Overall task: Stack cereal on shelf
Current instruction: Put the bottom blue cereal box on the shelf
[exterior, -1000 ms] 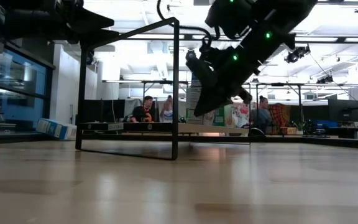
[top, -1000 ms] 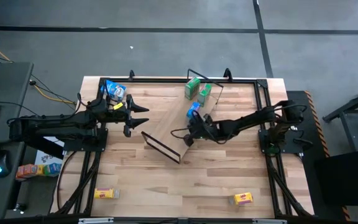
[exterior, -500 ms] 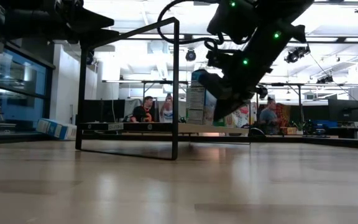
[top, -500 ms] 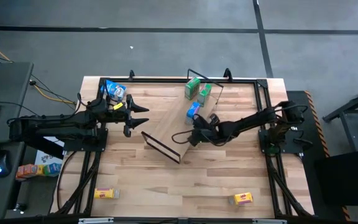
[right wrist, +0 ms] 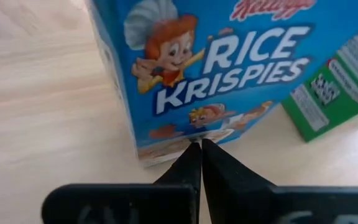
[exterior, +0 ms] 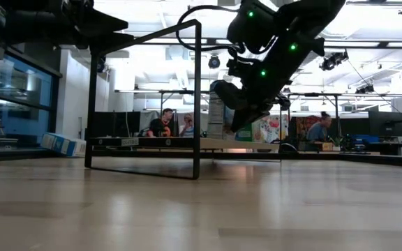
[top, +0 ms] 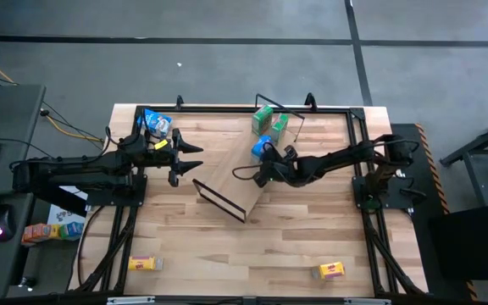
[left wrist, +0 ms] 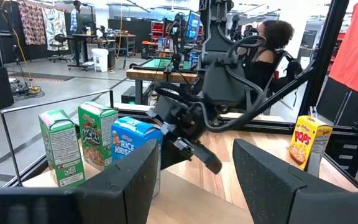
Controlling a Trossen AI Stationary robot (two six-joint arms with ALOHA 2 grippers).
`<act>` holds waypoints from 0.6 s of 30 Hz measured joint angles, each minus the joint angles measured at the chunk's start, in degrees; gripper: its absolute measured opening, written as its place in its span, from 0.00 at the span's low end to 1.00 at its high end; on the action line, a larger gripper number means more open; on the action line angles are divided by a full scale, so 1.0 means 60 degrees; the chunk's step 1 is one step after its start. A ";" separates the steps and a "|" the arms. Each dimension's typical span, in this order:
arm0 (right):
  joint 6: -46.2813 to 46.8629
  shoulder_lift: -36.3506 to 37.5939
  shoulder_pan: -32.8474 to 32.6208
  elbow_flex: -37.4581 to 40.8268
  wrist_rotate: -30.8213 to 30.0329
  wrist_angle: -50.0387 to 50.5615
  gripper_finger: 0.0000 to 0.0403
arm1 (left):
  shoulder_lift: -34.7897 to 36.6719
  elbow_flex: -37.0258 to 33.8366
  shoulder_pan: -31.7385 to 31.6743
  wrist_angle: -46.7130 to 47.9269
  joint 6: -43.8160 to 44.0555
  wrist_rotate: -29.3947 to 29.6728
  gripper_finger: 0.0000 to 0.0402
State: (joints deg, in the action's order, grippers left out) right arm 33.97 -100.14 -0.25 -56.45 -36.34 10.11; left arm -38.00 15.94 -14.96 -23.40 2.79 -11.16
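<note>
on shelf (top: 227,174), right gripper (right wrist: 199,146) pinched closed beside blue box (right wrist: 204,68); left gripper (left wrist: 194,180) wide.

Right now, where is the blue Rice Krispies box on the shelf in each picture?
High view: the blue box stands on the shelf, just below the two green boxes, at the right hand.
Low view: mostly hidden behind the right arm; I cannot pick it out surely.
Left wrist view: blue box beside the green boxes, by the right hand.
Right wrist view: blue box fills the picture.
Shared landmark: the green boxes.
</note>
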 joint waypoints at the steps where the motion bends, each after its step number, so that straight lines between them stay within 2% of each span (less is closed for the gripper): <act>1: -0.0122 0.0000 0.0077 -0.0004 0.0037 -0.0063 0.00 | 0.0000 0.0000 0.0000 0.0000 0.0000 -0.0003 0.49; 6: -0.0543 -0.0114 0.0481 0.0000 0.0193 -0.0690 0.00 | 0.0001 0.0000 0.0002 -0.0001 0.0000 -0.0001 0.49; 12: -0.0938 -0.0555 0.0811 0.0007 0.1073 -0.1901 0.00 | 0.0001 0.0000 0.0004 -0.0014 0.0000 0.0000 0.49; 18: -0.0993 -0.0795 0.0983 0.0007 0.1137 -0.2094 0.00 | 0.0000 0.0000 0.0000 -0.0006 0.0000 -0.0002 0.49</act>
State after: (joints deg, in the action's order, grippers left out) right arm 28.01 -104.91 5.65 -56.40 -29.52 -2.46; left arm -38.00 15.94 -14.96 -23.44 2.79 -11.17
